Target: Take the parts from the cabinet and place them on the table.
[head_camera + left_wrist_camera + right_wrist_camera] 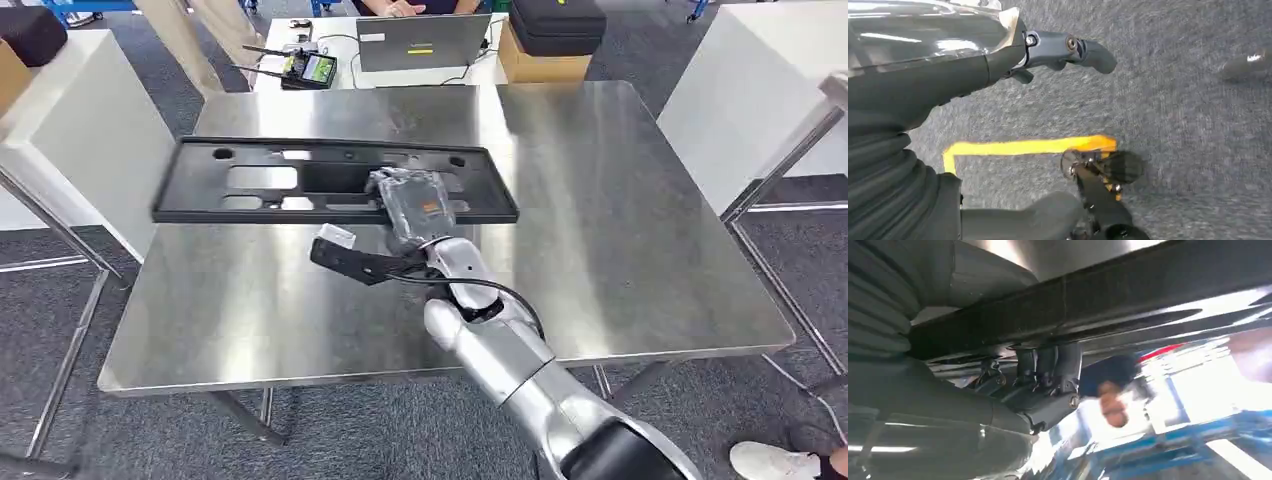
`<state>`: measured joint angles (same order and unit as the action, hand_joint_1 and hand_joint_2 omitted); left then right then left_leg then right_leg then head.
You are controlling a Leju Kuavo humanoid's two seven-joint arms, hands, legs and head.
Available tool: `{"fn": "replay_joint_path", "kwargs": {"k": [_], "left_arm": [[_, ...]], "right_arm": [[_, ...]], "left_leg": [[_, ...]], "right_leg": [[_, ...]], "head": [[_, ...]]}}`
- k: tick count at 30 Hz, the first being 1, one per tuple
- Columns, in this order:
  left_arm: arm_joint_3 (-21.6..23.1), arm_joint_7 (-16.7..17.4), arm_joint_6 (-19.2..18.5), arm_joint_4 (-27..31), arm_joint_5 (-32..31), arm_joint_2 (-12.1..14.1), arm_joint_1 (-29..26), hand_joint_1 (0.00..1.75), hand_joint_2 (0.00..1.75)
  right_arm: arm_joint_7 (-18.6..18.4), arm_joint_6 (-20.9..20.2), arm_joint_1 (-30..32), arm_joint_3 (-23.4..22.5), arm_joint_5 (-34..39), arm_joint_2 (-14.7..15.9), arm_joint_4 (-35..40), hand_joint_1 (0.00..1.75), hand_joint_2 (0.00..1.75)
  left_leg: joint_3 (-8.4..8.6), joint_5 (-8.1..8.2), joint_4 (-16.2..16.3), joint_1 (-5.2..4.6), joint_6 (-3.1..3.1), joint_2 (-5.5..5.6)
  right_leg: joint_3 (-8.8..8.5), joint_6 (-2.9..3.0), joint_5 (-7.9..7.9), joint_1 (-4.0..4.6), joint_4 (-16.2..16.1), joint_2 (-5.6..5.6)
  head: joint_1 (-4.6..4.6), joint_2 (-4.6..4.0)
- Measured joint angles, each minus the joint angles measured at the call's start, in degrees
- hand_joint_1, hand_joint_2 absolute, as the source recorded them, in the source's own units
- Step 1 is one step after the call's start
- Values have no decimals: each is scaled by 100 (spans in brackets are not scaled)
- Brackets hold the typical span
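Black plastic panel is held above the steel table, long axis across the table, towards the far left part of the top. Looks like a long, thin moulding with several cut-outs. My guess: light, fairly stiff along the short axis but likely to flex and droop along its length if lifted from one end. Smooth plastic and polished steel, so it will probably slide easily when nudged once set down. Best hold is likely on a long edge near the middle, or through one of the central cut-outs, so it stays balanced.

Right hand holds the panel, right of its centre, by the near long edge. Right wrist view shows the fingers curled around the panel's edge bar, so I read it as gripping the panel. Fingers are not spread.

Left hand hangs low over grey carpet with a yellow floor line. Its fingers are apart and hold nothing.

Panel appears fully supported by the right hand, clear of the table. Judgement: placement is not yet done for this part, setting down and release are what remain.

Behind the table: laptop, a remote controller.
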<state>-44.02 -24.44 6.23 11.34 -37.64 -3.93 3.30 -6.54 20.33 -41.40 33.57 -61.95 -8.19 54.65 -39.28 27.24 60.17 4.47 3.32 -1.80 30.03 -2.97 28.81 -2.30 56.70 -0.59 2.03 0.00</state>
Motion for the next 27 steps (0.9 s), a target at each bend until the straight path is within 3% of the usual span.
{"fn": "replay_joint_path", "kwargs": {"k": [1, 2, 3, 4, 6, 11, 14, 15, 17, 19, 20, 23, 27], "left_arm": [[-37, -26, -7, 4, 0, -2, -8, 0, 175], [-76, -57, -17, 0, 0, -19, -45, 0, 175], [-85, -72, -24, -2, 0, -57, -46, 0, 175], [-98, -101, -35, -2, 0, -53, -31, 0, 175], [-133, -160, -83, -2, -18, -55, -28, 0, 175], [-221, -214, -133, -2, -68, -53, -38, 0, 175], [-234, -234, -149, -2, -79, -53, -33, 0, 175], [-253, -236, -155, -2, -90, -55, -32, 0, 175], [-271, -238, -157, -2, -90, -55, -34, 0, 175], [-295, -238, -157, 0, -90, -53, -33, 0, 175], [-315, -240, -157, 0, -92, -55, -28, 0, 175], [-354, -245, -120, -2, -151, -55, -32, 0, 175], [-365, -179, -15, -2, -203, -59, -42, 0, 175]], "right_arm": [[-79, 96, -8, -169, -214, 98, -273, 175, 175], [-167, 268, -18, -460, -413, 265, -644, 175, 175], [-227, 393, -31, -649, -484, 426, -876, 175, 175], [-290, 509, -67, -835, -548, 538, -1095, 175, 175], [-443, 666, -131, -1209, -712, 835, -1536, 175, 175], [-638, 769, -181, -1950, -1048, 1386, -2272, 175, 175], [-743, 769, -175, -2148, -1147, 1523, -2425, 175, 175], [-751, 769, -160, -2276, -1175, 1612, -2497, 175, 175], [-756, 773, -151, -2443, -1210, 1702, -2578, 175, 175], [-778, 780, -147, -2528, -1223, 1753, -2631, 175, 175], [-825, 790, -142, -2572, -1240, 1785, -2654, 0, 0], [-835, 880, -101, -2852, -1271, 1910, -2718, 0, 0], [-578, 1016, -54, -3305, -1273, 2067, -2840, 0, 0]], "left_leg": [[-15, -158, 26, -26, -95, 74], [-7, -611, -29, 9, -185, 99], [-24, -474, -21, -27, -150, 107], [-49, -545, -15, -33, -220, 130], [-52, -508, -14, -85, -261, 188], [-50, -442, -12, -177, -376, 219], [-49, -434, -9, -202, -392, 211], [-49, -434, -9, -208, -392, 212], [-50, -429, -7, -216, -398, 209], [-44, -429, -5, -224, -398, 201], [-37, -429, -8, -223, -398, 197], [-14, -430, -20, -216, -397, 198], [-2, -431, -34, -207, -395, 190]], "right_leg": [[-46, -57, 103, -17, -1, 39], [-139, -135, 124, 22, 26, 74], [-133, -137, 124, 3, 20, 97], [-147, -81, 54, -12, -39, 93], [-165, -30, 37, -5, -147, 104], [-240, -29, 37, -48, -260, 131], [-234, -41, 36, -61, -268, 131], [-233, -60, 40, -66, -269, 132], [-234, -224, 44, -77, -273, 132], [-227, -326, 54, -86, -273, 130], [-227, -330, 53, -86, -269, 130], [-234, -349, 67, -82, -246, 135], [-231, -344, 71, -65, -227, 131]], "head": [[-26, -2], [-48, 0], [-48, -2], [-85, 0], [-120, 0], [-151, 0], [-149, -2], [-148, -2], [-151, -2], [-144, -2], [-146, 0], [-144, -2], [-144, -2]]}}
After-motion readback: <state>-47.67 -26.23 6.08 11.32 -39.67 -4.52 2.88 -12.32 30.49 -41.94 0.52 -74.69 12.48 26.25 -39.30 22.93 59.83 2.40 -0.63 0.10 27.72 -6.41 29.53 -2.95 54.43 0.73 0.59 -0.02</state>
